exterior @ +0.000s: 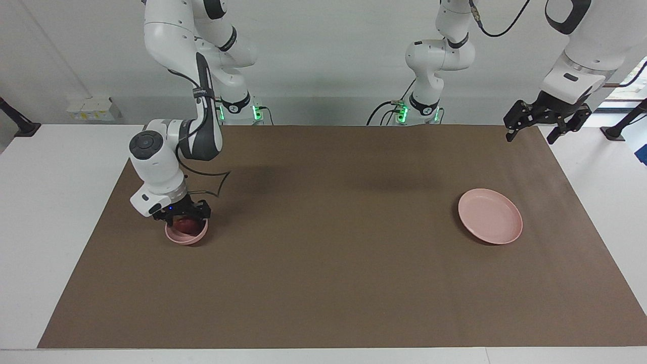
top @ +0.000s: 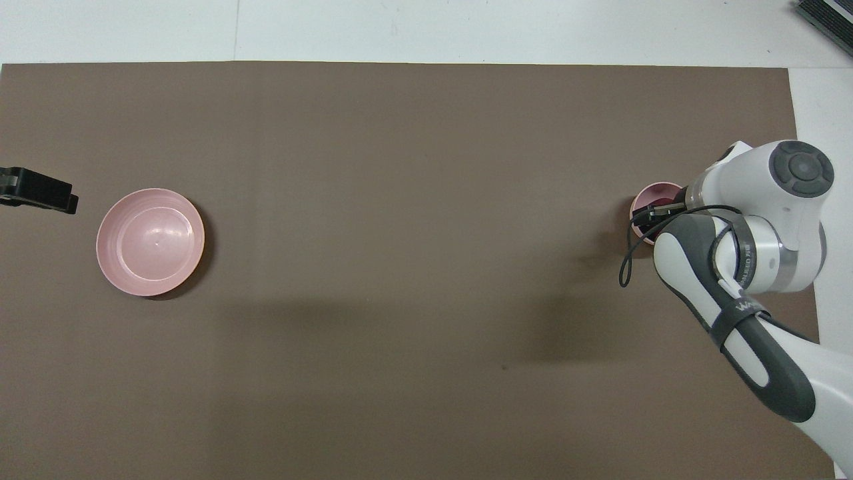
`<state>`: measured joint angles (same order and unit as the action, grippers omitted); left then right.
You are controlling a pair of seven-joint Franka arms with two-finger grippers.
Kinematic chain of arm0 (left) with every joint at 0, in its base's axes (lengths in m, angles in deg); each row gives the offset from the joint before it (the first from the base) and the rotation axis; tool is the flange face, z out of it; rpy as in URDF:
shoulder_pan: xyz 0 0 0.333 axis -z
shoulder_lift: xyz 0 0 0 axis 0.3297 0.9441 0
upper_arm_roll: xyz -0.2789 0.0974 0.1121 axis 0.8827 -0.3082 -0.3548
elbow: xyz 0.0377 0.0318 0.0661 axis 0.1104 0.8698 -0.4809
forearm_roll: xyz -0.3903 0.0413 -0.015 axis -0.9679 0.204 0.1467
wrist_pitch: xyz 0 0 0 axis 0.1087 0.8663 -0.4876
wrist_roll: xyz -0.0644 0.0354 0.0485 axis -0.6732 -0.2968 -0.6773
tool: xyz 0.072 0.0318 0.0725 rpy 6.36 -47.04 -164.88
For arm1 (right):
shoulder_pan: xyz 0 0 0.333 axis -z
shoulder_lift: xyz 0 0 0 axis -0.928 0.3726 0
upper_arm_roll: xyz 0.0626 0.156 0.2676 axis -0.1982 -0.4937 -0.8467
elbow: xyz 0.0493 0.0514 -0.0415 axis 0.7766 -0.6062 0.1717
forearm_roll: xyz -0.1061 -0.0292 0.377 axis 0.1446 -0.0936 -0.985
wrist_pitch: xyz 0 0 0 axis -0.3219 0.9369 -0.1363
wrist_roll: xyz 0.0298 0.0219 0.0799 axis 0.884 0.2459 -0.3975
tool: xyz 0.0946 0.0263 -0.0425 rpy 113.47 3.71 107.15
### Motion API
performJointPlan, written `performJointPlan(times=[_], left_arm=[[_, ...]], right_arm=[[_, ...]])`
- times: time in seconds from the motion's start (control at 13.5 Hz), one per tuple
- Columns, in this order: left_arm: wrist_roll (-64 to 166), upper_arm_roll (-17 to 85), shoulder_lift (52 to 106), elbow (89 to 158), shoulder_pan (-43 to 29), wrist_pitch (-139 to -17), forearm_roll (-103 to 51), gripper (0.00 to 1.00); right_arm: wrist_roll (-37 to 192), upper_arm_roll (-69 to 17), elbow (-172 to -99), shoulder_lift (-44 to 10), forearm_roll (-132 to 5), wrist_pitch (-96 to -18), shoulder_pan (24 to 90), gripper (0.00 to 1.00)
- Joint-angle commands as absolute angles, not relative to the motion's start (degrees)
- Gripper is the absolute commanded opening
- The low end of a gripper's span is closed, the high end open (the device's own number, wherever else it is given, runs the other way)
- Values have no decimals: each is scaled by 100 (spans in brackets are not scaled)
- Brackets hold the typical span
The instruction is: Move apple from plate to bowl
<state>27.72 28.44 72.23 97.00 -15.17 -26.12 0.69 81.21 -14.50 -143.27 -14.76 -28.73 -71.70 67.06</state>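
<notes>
Facing view: the right hand sits low over the bowl at the right arm's end of the desk, its fingers apart on either side of the apple. The apple rests inside the bowl as a dark red shape below the rim; whether the fingers touch it cannot be told. Well apart from the bowl, toward the left arm's end, lies the plate with nothing on it. The left hand hangs high in the air with its fingers spread, holding nothing, over the edge of the brown mat on the plate's side away from the bowl.

Overhead view: the right arm covers most of the bowl; a dark red patch, probably the apple, shows within the rim. The plate lies bare, well apart from the bowl. One black finger of the left hand shows at the frame's edge, beside the plate.
</notes>
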Motion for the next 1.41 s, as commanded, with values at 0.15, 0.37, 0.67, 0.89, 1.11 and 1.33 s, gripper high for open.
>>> performJointPlan(times=[0.15,0.37,0.67,0.89,1.11,1.33], left_arm=[[2683,2762,7159,9729,-1477,-2506,8,100],[2683,2762,7159,9729,-1477,-2497,8,100],[2718,2762,7124,9817,-1494,-2567,-299,100],[2683,2761,7106,9817,-1494,-2506,-273,100],[2691,2762,7106,9817,-1494,-2488,-282,100],[2691,2762,7106,9808,-1494,-2488,-282,100]], right_arm=[[8058,-1504,-13719,-1825,-2859,-6222,6742,100],[8067,-1548,-13445,-2237,-2876,-5580,6663,100],[8049,-1548,-13279,-2940,-2946,-4667,6663,100],[8049,-1548,-12376,-3047,-3043,-3420,6663,100],[8058,-1505,-11697,-3039,-3244,-2513,6698,100],[8076,-1504,-11912,-3327,-3404,-2456,6698,100]])
